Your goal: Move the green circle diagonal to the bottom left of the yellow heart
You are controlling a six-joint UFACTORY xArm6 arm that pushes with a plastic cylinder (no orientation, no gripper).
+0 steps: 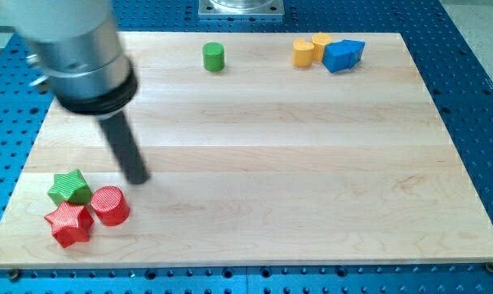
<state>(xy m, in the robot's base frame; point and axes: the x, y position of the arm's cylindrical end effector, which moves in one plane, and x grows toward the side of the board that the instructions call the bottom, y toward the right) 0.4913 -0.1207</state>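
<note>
The green circle (213, 56), a short upright cylinder, stands alone near the top edge of the wooden tabletop (312, 180), at about eleven o'clock from the board's middle. At three o'clock from it, well apart, sits a tight cluster: two yellow blocks, the left one (303, 53) rounded and a second (321, 41) touching it behind, with two blue blocks (343, 55) pressed against them; which yellow piece is the heart I cannot tell for sure. My tip (139, 179) is moving, far away at about eight o'clock, just beside a red cylinder (110, 205), a green star (69, 187) and a red star (69, 224). There is no pincer on this rig, only the rod, so nothing is gripped. The circle looks light, rigid and smooth-sided, likely to slide easily but slip off a glancing push. I judge contact should land squarely on its nine o'clock wall, centred, to drive it towards the yellow cluster's lower left
</note>
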